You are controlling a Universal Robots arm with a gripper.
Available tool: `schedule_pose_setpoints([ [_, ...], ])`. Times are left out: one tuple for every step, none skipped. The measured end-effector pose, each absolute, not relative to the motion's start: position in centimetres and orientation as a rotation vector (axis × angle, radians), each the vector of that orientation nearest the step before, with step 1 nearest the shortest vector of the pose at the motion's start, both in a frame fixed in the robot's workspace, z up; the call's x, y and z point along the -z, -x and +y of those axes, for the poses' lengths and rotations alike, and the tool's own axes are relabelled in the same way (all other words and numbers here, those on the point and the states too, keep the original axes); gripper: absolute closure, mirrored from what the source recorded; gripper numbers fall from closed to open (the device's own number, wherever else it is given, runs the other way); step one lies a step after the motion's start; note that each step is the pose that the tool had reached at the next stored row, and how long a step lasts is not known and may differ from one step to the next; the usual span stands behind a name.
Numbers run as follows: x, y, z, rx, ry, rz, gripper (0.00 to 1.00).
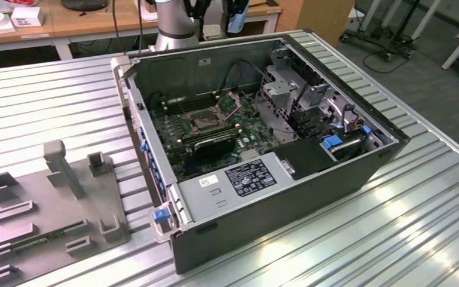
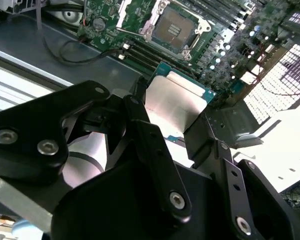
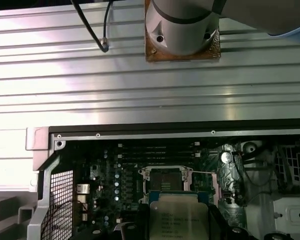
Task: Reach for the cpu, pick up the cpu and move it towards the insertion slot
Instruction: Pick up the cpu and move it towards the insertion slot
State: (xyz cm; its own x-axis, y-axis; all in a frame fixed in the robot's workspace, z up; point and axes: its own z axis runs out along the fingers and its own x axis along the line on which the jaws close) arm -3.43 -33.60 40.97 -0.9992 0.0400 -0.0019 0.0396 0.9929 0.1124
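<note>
I'm looking at an open computer case (image 1: 293, 179) lying on its side on a ribbed metal table (image 1: 421, 227). In the exterior view a grey holder fixture (image 1: 54, 209) sits at the case's 9 o'clock, well apart from it, with a green memory stick (image 1: 42, 239) lying in it. The arm's base (image 3: 182, 27) stands on the table beyond the case's far wall; a black cable (image 3: 92, 27) hangs near it.

Inside the case: green motherboard (image 1: 238, 122), black memory slots (image 2: 145, 52) just beside the socket, a drive cage (image 1: 293, 89) and loose black wires (image 2: 65, 55) at the board's edge. Nothing sits between the chip and the socket.

The gripper's own black linkage covers the chip's near edge in the second wrist view, and the first wrist view cuts the chip off at the frame border. I can't make out the fingertip contact itself.

Gripper (image 2: 172, 117) is closed down on the cpu (image 2: 172, 102): black fingers (image 2: 140, 107) flank it on both sides and the chip hangs clear above the board, silvery face up. The insertion slot (image 2: 172, 27) lies ahead of the chip, at its 12 o'clock in both wrist views, near but apart. Its frame is open, socket bare.
</note>
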Motion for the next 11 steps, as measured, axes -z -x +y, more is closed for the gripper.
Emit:
schedule_pose_setpoints([
  [-40.86,3.44,-33.53,-0.177,-0.062,3.131,0.46],
  [-40.73,3.44,-33.49,-0.177,-0.059,3.129,0.46],
  [-40.59,3.45,-33.46,-0.177,-0.054,3.128,0.46],
  [-40.48,3.45,-33.45,-0.177,-0.044,3.128,0.46],
  [-40.4,3.45,-33.44,-0.177,-0.035,3.128,0.46],
  [-40.38,3.45,-33.44,-0.177,-0.033,3.129,0.46],
  [-40.38,3.45,-33.44,-0.177,-0.033,3.129,0.46],
  [-40.38,3.46,-33.44,-0.177,-0.032,3.129,0.46],
  [-40.38,3.45,-33.44,-0.177,-0.03,3.129,0.46],
  [-40.38,3.46,-33.44,-0.177,-0.03,3.129,0.46],
  [-40.38,3.46,-33.44,-0.177,-0.03,3.129,0.46],
])
